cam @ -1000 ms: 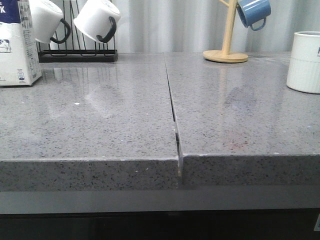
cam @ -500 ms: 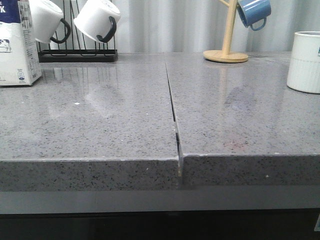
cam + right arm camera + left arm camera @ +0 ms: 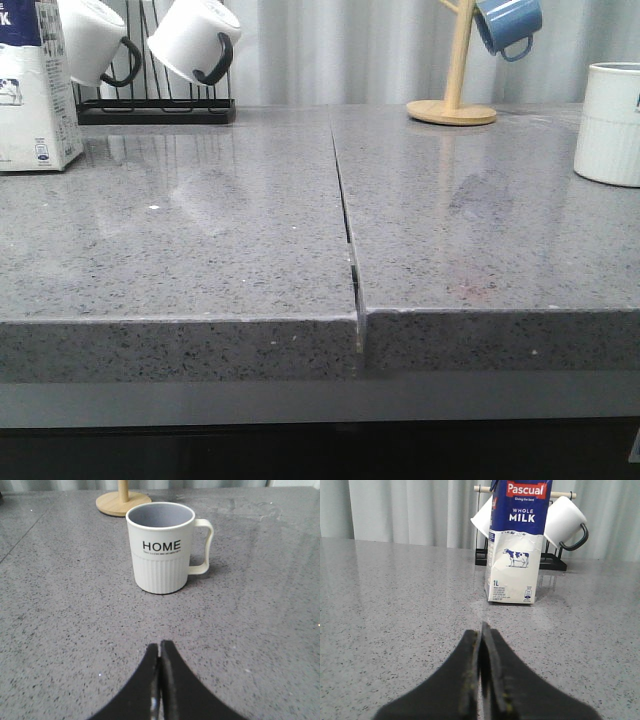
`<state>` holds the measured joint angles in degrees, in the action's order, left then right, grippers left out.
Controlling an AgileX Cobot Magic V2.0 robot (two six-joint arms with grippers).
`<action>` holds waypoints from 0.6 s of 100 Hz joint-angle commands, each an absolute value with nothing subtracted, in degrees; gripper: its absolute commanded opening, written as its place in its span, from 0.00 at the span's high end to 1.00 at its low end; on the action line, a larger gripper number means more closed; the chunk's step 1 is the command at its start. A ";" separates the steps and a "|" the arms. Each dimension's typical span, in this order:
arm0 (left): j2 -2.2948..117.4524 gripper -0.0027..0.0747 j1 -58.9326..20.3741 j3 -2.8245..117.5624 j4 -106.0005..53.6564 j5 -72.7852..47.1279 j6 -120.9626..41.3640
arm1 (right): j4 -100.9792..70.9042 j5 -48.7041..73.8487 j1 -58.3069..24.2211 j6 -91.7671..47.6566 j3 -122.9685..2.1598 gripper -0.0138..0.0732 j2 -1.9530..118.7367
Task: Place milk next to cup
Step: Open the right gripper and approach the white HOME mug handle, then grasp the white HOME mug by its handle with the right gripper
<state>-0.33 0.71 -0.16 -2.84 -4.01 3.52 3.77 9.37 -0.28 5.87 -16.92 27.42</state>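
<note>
The milk [image 3: 35, 90], a tall white carton with a blue top, stands upright at the far left of the grey counter; it also shows in the left wrist view [image 3: 515, 545], reading "Pascual MILK" with a cow picture. The cup [image 3: 608, 124], a white ribbed mug, stands at the far right; in the right wrist view [image 3: 161, 547] it reads "HOME", its white handle turned sideways. My left gripper [image 3: 481, 632] is shut and empty, some way short of the milk. My right gripper [image 3: 160, 647] is shut and empty, short of the cup. Neither gripper shows in the front view.
A black rack [image 3: 155, 108] with white black-handled mugs [image 3: 195, 40] stands behind the milk. A wooden mug tree [image 3: 452, 100] holds a small blue mug [image 3: 507, 25] at the back right. A seam [image 3: 345, 220] splits the counter; its front edge [image 3: 320, 318] is near.
</note>
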 commanded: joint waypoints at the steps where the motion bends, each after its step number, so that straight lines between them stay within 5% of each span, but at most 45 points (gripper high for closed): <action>1: -2.08 0.99 0.49 -2.45 -2.91 0.93 4.00 | 4.24 -0.44 0.26 5.42 -19.02 0.80 32.67; 22: -2.08 0.99 0.49 -2.45 -2.91 0.93 4.00 | 4.24 -12.72 2.47 5.42 -19.15 0.40 42.15; 60: -2.08 0.99 0.49 -2.45 -2.91 0.93 4.00 | 4.24 -22.77 10.28 5.42 -25.07 0.39 57.70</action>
